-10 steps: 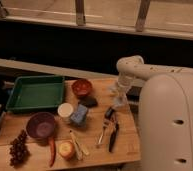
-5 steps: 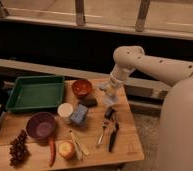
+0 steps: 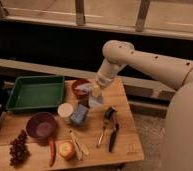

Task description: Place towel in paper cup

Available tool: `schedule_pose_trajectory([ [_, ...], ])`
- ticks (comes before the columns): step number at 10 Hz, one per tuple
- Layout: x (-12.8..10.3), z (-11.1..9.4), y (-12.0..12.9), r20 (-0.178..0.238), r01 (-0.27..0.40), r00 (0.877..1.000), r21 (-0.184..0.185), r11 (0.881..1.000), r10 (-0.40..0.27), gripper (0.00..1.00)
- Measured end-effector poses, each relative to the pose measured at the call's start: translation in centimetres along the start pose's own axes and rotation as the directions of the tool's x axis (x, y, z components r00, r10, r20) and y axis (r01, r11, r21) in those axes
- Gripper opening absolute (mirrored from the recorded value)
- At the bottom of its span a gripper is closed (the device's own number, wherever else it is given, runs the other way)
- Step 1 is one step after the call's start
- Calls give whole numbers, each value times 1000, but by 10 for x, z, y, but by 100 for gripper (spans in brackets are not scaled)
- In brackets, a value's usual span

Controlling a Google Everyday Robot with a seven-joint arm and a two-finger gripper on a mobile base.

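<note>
The towel (image 3: 80, 114) is a crumpled blue-grey cloth lying on the wooden table (image 3: 127, 145), touching the right side of the white paper cup (image 3: 65, 110). The cup stands upright near the table's middle. My gripper (image 3: 95, 96) hangs from the white arm (image 3: 140, 60) above and to the right of the towel, next to the orange bowl (image 3: 80, 87). It is well above the table and apart from the cup.
A green tray (image 3: 35, 92) sits at the back left. A purple bowl (image 3: 40, 125), grapes (image 3: 17, 149), a red chili (image 3: 52, 150) and an apple (image 3: 66, 149) lie at the front left. Black tongs (image 3: 111, 131) and utensils (image 3: 79, 145) lie at the front right.
My arm has swung left from the table's right edge, and the gripper now hangs over the middle by the orange bowl and towel. The objects on the table have not moved.
</note>
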Motion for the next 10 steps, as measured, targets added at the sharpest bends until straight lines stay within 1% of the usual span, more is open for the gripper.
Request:
schedule_pose_trajectory([
  [1,-7,5,14,-3,42,999,-65,997,-42,0],
  [2,-10,7,22,-4,62,998,-99,993,-63,0],
  [3,-10,7,24,-6,68,998,-110,992,-69,0],
  [7,-10,8,25,-7,69,997,-109,992,-71,0],
  [8,-10,8,25,-14,76,997,-107,991,-78,0],
  [9,-14,13,32,-22,106,994,-109,988,-109,0],
  [10,-25,20,42,-23,139,990,-104,985,-142,0],
])
